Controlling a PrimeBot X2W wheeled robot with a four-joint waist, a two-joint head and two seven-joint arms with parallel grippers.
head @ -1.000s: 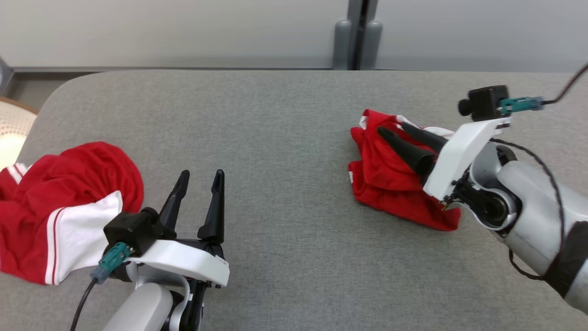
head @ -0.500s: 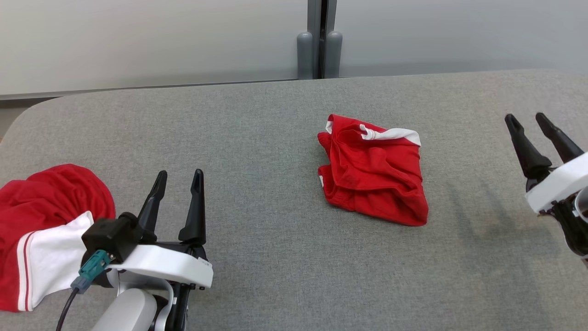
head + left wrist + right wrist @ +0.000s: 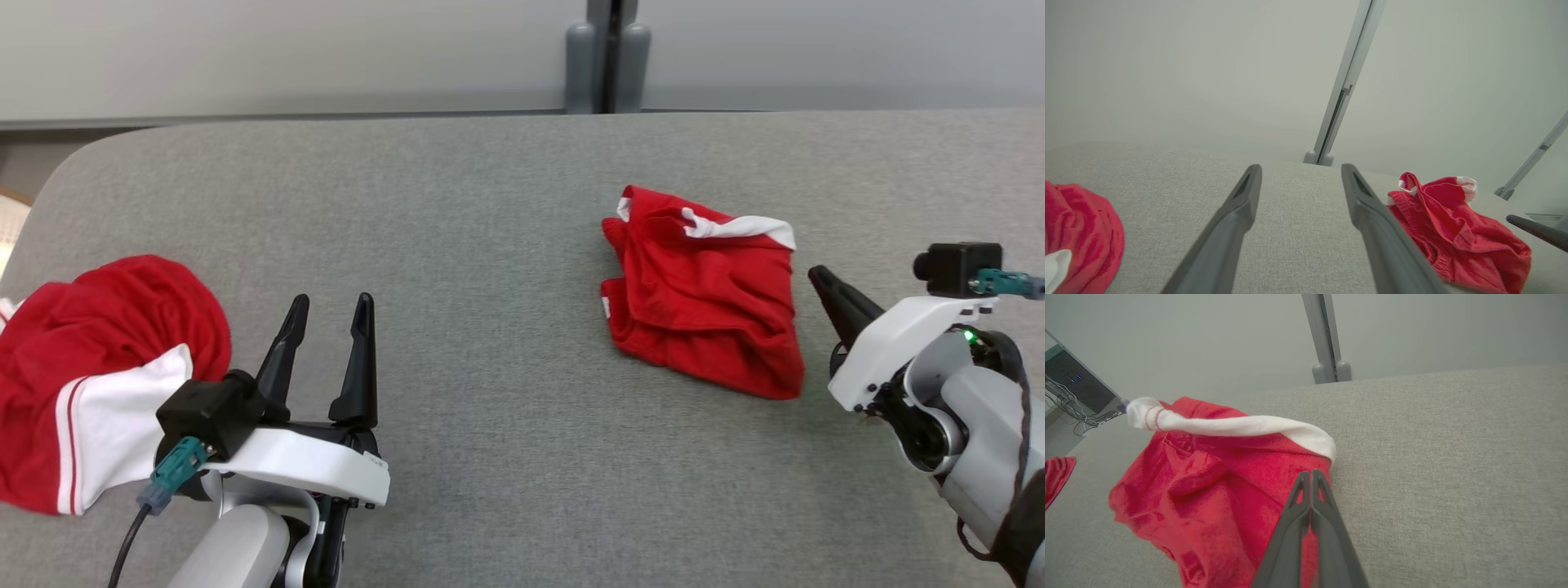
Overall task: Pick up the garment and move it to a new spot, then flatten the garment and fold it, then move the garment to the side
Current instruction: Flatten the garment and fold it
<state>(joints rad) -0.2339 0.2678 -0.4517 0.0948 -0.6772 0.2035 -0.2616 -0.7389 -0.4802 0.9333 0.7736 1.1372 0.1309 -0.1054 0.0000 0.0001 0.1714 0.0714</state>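
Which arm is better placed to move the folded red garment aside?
Right, probably: the right gripper, shut, is close beside the folded red garment; the left gripper, open, sits far off by the other red garment.

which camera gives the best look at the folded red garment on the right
The head view: the folded red garment lies whole, seen from above, every edge clear. The left wrist view catches the garment low and side-on; the right wrist view, up close, crops the garment.
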